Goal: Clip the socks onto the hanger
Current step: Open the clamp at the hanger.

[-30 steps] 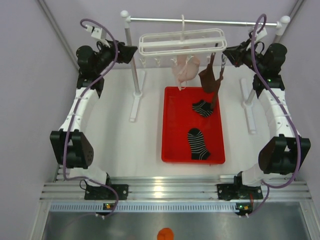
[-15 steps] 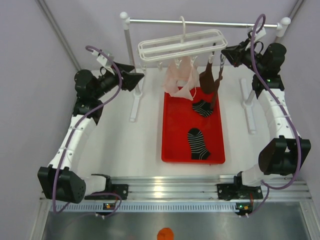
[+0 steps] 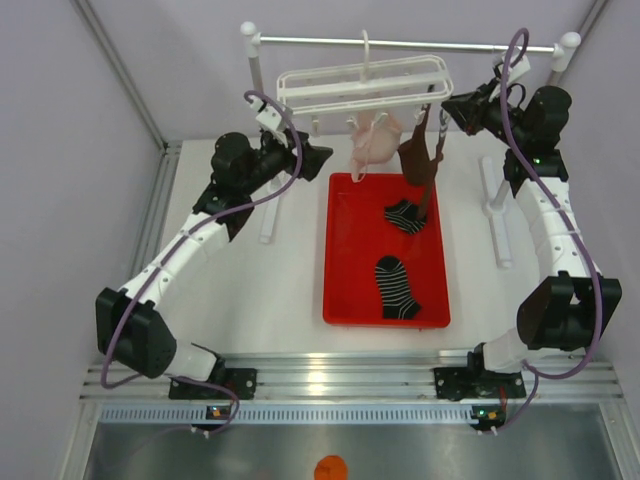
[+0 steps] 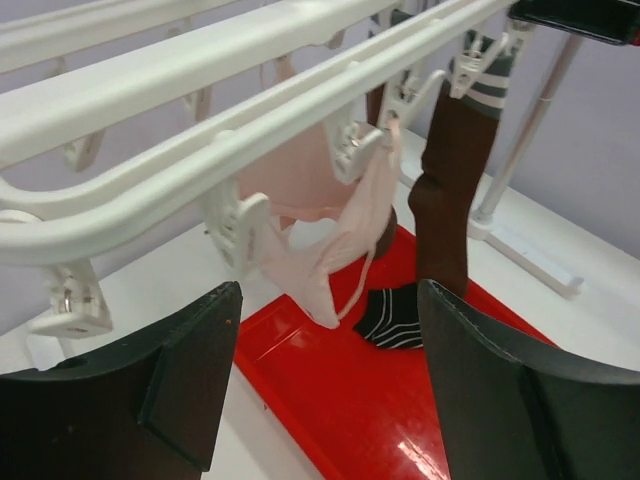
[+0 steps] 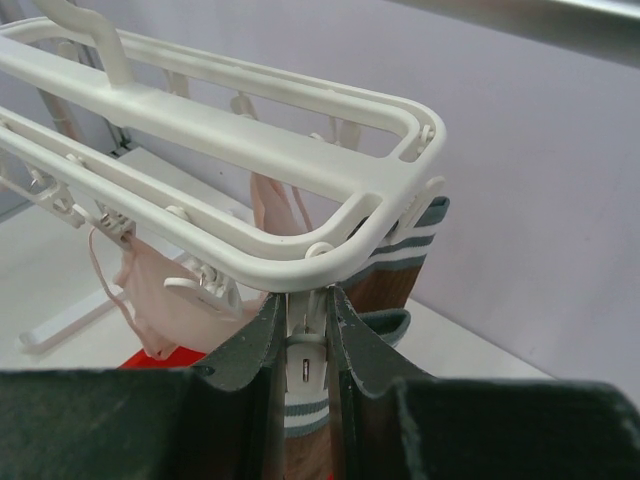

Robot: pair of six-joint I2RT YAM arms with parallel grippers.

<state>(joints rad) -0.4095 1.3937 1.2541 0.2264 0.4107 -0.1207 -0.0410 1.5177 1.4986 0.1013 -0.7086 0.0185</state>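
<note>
The white hanger (image 3: 365, 85) hangs from a metal crossbar. Two brown socks (image 3: 422, 155) hang clipped at its right end. Two black striped socks (image 3: 405, 215) (image 3: 398, 287) lie in the red tray (image 3: 327, 260). My left gripper (image 3: 318, 155) is open and empty beside the hanger's left end. In its wrist view it (image 4: 330, 370) faces the hanger (image 4: 200, 70), a brown sock (image 4: 450, 190) and a black sock (image 4: 395, 318). My right gripper (image 3: 452, 105) is shut on a peg (image 5: 305, 345) at the hanger's right corner (image 5: 380, 210), which holds a brown sock's striped cuff (image 5: 400, 260).
A pale pink fabric item (image 3: 375, 140) hangs from the hanger's middle over the tray's far end. The stand's crossbar (image 3: 400, 43) rests on white posts, left (image 3: 268, 180) and right (image 3: 497, 220), flanking the tray. Purple walls enclose the table.
My left arm has swung from the far left wall rightward to the hanger's left end. The hanger and pink item swayed. The right arm has not moved.
</note>
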